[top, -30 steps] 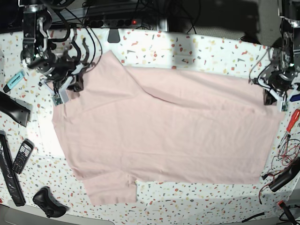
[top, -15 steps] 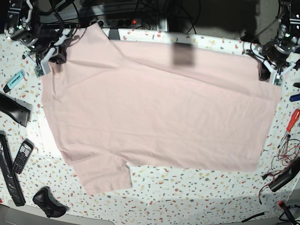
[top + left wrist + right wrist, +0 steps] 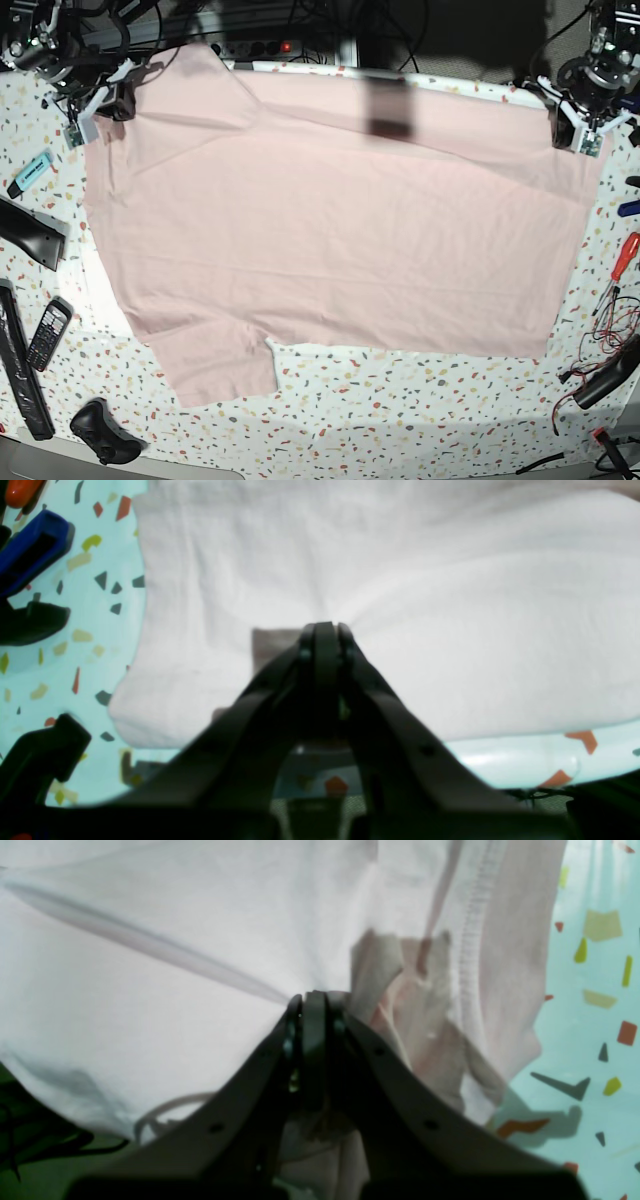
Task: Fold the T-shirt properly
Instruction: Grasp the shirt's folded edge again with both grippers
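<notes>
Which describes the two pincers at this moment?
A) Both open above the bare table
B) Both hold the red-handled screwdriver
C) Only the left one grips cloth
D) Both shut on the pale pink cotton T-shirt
D: in each wrist view the jaws are pressed together with cloth of the pale pink cotton T-shirt bunched at the tips of the left pincer and the right pincer.

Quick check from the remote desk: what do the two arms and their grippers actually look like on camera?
Both wrist views show matte black plastic fingers with small screw holes, tapering to narrow tips: left gripper, right gripper. In the base view each arm is black and metallic with white brackets, draped in loose black cables, and carries a small green circuit board near the wrist.
</notes>
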You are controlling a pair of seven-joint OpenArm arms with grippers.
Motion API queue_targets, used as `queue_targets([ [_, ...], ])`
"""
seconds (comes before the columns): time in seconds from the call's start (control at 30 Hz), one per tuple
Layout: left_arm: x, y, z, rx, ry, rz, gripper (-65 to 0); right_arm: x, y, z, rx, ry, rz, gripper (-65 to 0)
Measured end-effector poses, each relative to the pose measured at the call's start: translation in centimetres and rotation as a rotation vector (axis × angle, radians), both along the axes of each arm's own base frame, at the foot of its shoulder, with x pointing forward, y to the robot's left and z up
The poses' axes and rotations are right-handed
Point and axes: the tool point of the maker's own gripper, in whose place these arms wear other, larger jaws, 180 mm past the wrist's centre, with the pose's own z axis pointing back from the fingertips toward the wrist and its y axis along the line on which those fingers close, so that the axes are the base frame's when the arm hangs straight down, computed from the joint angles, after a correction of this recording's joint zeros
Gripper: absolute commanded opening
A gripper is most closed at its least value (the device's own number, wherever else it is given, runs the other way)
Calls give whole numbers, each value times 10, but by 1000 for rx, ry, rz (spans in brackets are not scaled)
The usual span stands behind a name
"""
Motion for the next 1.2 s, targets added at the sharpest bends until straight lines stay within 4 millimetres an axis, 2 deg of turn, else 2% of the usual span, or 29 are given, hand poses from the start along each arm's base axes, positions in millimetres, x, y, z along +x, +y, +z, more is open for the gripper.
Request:
queue_targets([
  [0.43,-2,0,-1,2,9,1,-650,12,9,21,-42,-47,58,-650],
  [0.67,-14,0,-3,-6,21,-2,-650,13,10,22,-43,-48,60,-650],
  [1.03,-15,0,-3,-7,21,-7,-650,24,9,27,-45,-75,61,-650],
  [1.2,-15,-4,3,23,33,-30,-568,42,15,37,1,-134,48,-650],
])
